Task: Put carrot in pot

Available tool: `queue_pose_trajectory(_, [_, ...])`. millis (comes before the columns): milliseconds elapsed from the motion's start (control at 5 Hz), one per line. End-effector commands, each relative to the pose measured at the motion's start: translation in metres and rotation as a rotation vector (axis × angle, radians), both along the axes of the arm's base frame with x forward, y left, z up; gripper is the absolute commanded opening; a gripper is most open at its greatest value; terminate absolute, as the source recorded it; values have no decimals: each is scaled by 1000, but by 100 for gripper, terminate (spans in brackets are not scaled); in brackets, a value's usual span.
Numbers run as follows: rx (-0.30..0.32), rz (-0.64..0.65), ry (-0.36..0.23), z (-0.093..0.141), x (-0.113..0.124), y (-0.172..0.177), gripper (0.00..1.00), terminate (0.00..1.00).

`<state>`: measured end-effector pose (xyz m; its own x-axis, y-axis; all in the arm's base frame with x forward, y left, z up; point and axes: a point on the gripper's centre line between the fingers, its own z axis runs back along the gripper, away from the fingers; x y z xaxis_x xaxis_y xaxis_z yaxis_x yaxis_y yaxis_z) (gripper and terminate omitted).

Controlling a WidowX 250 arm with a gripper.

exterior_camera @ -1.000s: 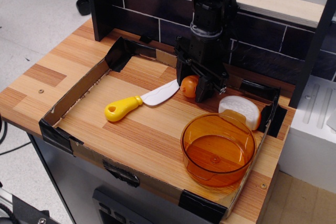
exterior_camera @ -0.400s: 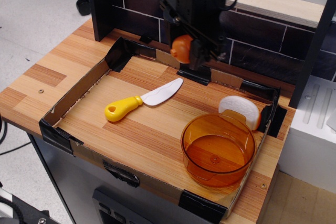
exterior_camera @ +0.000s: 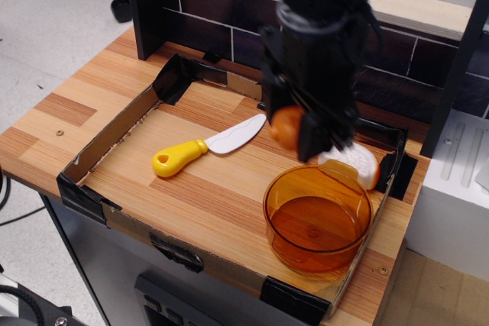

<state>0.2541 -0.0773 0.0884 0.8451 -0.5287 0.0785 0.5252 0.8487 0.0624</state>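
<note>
Nearest you, the pot [exterior_camera: 317, 219] sits on the wooden tray [exterior_camera: 191, 188] at its front right corner, with the white and orange wedge [exterior_camera: 359, 162] just behind its rim. Your gripper [exterior_camera: 299, 129] hangs above the tray behind the pot, clenched on the carrot [exterior_camera: 287, 127], which is off the surface. Left of it lies the yellow-handled toy knife [exterior_camera: 202, 146], well apart from the pot.
</note>
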Motion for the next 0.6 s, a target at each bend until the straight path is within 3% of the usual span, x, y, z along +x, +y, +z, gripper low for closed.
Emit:
queue_pose_trajectory(0, [-12, -27, 73, -23, -11, -12, 0, 0])
queue_pose_trajectory(200, [-2, -26, 67, -33, -12, -11, 100, 0])
queue_pose_trajectory(400, [-11, -22, 72, -31, -13, -9, 100, 0])
